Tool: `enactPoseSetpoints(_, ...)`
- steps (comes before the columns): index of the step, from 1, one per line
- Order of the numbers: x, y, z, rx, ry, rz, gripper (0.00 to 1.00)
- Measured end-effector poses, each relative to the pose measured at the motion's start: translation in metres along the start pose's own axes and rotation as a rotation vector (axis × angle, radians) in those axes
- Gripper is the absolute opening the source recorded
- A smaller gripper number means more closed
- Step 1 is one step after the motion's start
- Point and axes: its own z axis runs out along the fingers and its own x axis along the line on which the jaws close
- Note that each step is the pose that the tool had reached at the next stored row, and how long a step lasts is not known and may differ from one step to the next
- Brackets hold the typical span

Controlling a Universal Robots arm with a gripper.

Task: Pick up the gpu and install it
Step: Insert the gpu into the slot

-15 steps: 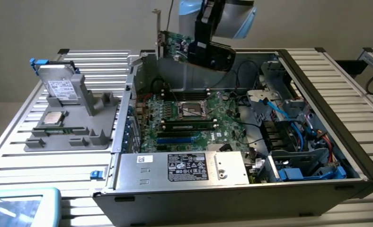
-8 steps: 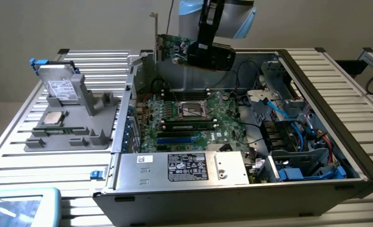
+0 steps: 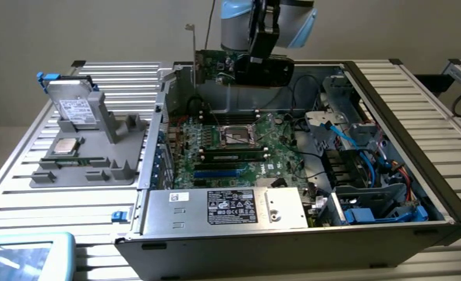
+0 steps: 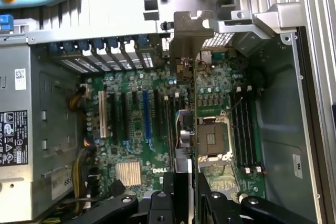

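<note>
Gripper: gripper [image 3: 255, 71] clamped on the gpu [image 3: 217, 65], fingers [image 4: 169, 195] pinching the card near its middle, which is carried clear of the board.
Gpu, where: aloft over the far edge of the open pc case [image 3: 449, 218], above the motherboard [image 3: 230, 149], touching nothing below. Not seated.
Gpu, attitude: on edge, black cooler face toward the ext. camera. Wrist view has it edge-on, a thin line running out from the grip.
Long axis: along the case floor, metal bracket [image 4: 190, 27] leading, toward the case wall w/ the slot covers [image 4: 105, 51], on the exterior view's left.
Key relation: card hangs roughly over the cpu socket [image 4: 210, 140]. The expansion slots [image 4: 147, 119] lie off to one side, toward the power supply [image 3: 223, 208] at the near edge. Card axis looks approx. parallel to the slots, so the gap reads as sideways plus down, not a turn.
Beyond the case: grey parts tray [image 3: 82, 172] w/ a hard drive [image 3: 76, 108], beside the case on the exterior view's left.
</note>
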Motion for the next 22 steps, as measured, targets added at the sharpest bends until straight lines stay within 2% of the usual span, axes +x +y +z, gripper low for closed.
enactPoseSetpoints(2,0.000,-0.0001,0.0010,0.0046,0.0021,-0.025,0.27)
enactPoseSetpoints(4,0.000,-0.0002,0.0011,0.0047,0.0039,-0.031,0.27)
enactPoseSetpoints(9,0.000,-0.0001,0.0013,0.0051,0.0040,-0.031,0.27)
enactPoseSetpoints(10,0.000,0.0002,0.0016,0.0099,0.0046,-0.031,0.27)
enactPoseSetpoints(12,0.000,0.0017,0.0018,0.0355,0.0123,-0.031,0.27)
enactPoseSetpoints(13,0.000,0.0028,0.0021,0.0463,0.0164,-0.030,0.27)
enactPoseSetpoints(14,0.000,0.0047,0.0026,0.0517,0.0212,-0.030,0.27)
enactPoseSetpoints(18,0.001,0.0149,0.0063,0.0555,0.0396,-0.029,0.27)
enactPoseSetpoints(20,0.002,0.0189,0.0090,0.0559,0.0453,-0.028,0.27)
enactPoseSetpoints(22,0.002,0.0209,0.0125,0.0560,0.0482,-0.028,0.27)
